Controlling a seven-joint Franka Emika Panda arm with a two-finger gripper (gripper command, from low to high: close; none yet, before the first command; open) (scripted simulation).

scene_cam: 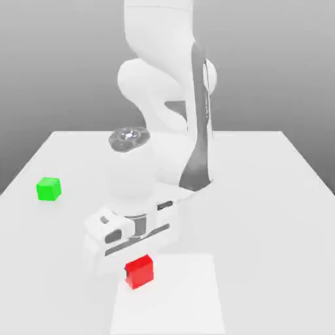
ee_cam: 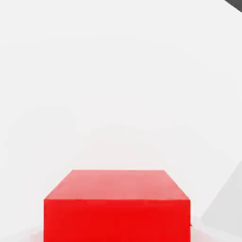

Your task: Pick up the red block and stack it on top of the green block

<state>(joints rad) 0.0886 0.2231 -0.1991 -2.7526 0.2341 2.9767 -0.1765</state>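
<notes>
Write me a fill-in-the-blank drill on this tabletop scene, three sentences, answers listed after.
1. The block lying nearest the robot's hand is the ____ one.
2. In the exterior view, the green block sits toward that view's ____ side of the white table.
3. The red block and the green block are ____, not stacked.

Missing words: red; left; apart
</notes>
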